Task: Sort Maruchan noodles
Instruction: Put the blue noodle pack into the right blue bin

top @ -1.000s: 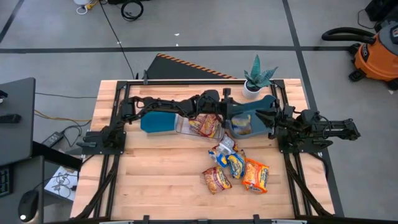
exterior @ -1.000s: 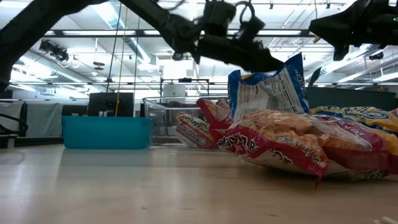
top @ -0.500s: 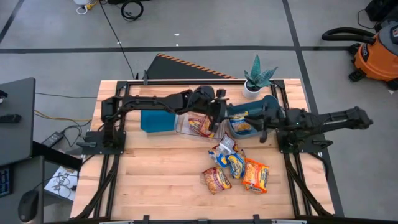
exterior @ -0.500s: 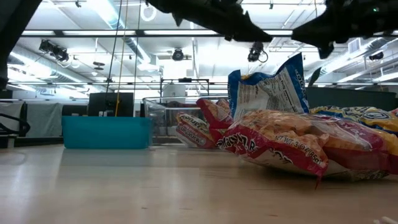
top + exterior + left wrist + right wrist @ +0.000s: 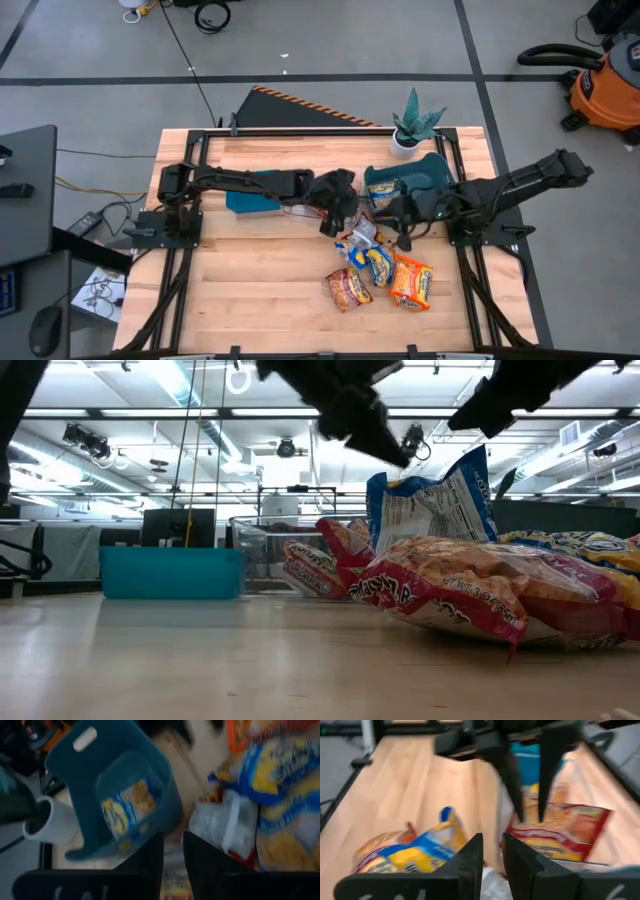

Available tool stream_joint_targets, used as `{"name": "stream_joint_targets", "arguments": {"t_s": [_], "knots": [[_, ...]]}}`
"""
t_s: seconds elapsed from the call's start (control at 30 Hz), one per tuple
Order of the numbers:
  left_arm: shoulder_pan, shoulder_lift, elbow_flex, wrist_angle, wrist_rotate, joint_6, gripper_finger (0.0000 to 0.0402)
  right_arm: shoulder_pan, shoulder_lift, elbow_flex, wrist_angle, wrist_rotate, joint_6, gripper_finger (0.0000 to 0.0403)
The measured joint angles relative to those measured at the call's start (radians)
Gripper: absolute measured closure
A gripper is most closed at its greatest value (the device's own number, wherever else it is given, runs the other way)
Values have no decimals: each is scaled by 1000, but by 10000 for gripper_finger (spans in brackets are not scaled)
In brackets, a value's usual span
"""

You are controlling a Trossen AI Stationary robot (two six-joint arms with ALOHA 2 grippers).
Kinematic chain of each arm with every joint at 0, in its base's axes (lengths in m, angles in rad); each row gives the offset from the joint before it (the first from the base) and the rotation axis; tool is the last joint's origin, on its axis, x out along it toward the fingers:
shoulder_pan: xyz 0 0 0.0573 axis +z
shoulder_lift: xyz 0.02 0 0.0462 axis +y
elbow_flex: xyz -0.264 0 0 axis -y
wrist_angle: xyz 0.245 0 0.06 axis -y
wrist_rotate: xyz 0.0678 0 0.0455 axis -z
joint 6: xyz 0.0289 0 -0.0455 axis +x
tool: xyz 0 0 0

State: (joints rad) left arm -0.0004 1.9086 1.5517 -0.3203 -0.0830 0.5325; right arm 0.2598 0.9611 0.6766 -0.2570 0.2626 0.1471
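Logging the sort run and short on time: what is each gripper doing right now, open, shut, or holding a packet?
Left gripper: nearly shut, empty, above the loose noodle packets.
Right gripper: nearly shut, empty, above the same packets, beside the teal bin.

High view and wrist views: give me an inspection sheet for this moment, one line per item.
Surface: wooden table, bare at the front.
Job's things: loose noodle packets piled right of centre; one blue-and-yellow packet in the dark teal bin.
Clutter: lighter teal bin; clear bin; potted plant.
Hands: left hand and right hand both nearly shut, empty, above the pile.
Cables: on the floor, left of the table.
Surroundings: orange shop vacuum.
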Motion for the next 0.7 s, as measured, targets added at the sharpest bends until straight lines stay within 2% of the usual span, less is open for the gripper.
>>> {"name": "stream_joint_targets", "arguments": {"t_s": [0.13,0.3,0.4,0.53,0.7], "knots": [[-38,-128,-192,150,-96,9,338,50,71,70,-71,3,10,325],[-54,-331,-426,284,-112,-81,346,86,152,101,-99,-5,34,325],[-56,-432,-532,320,-114,-156,347,85,224,137,-182,-66,86,320],[-57,-525,-657,406,-111,-208,347,80,320,198,-269,-107,133,298],[-57,-589,-799,614,-112,-239,347,81,418,255,-315,-153,175,259]]}}
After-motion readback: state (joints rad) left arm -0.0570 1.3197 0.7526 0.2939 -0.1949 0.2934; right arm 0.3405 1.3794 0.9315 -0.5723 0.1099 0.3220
